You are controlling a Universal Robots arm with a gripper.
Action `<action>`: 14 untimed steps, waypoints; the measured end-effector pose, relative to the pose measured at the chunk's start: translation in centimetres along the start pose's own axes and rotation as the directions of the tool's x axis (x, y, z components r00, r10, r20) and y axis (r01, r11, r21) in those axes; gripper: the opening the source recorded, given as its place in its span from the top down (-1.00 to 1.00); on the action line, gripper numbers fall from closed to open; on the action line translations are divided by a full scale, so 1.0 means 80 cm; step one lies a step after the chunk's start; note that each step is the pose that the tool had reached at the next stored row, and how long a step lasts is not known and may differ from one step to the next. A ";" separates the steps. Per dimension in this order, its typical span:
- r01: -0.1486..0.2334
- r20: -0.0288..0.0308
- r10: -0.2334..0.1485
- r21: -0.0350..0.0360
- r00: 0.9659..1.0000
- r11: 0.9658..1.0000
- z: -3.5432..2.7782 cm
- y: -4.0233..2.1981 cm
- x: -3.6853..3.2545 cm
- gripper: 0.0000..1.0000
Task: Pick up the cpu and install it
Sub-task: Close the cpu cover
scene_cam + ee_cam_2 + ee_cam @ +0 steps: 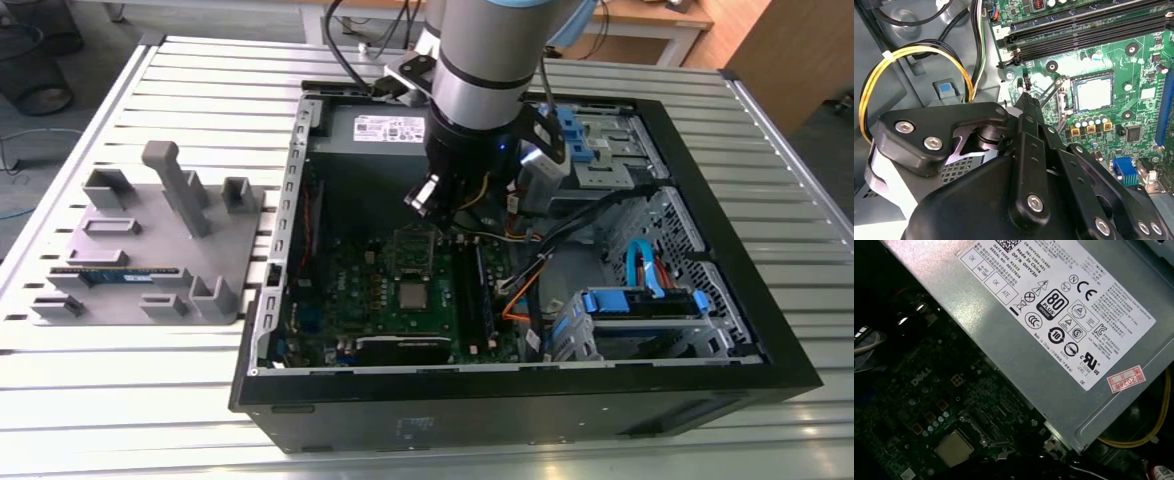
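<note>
The arm points straight down into the open computer case (310, 150), its hand (441, 195) above the motherboard (360, 290); its gripper is shut on nothing. The cpu (416, 294) lies flat in its socket.

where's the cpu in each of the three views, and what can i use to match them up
Exterior view: the cpu sits in its socket mid-motherboard, inside the open case, below the gripper.
Second wrist view: cpu is the pale square in the socket, beyond the gripper's linkage.
First wrist view: cpu lies below the power supply.
Shared landmark: the green motherboard around the socket.
</note>
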State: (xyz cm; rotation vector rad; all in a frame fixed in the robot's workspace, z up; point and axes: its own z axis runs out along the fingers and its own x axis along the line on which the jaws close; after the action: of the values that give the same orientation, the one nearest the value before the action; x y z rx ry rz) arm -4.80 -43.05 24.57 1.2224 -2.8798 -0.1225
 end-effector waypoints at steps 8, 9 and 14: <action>0.017 0.002 -0.017 -0.004 1.000 1.000 -0.0041 -0.0018 0.0020 0.79; 0.019 0.002 -0.019 -0.004 1.000 1.000 -0.0043 -0.0022 0.0025 0.79; 0.032 0.001 -0.032 -0.004 1.000 0.999 -0.0048 -0.0051 0.0055 0.79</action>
State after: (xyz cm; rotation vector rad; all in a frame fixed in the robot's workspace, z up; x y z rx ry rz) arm -4.80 -43.68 24.91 1.2678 -2.8606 -0.1298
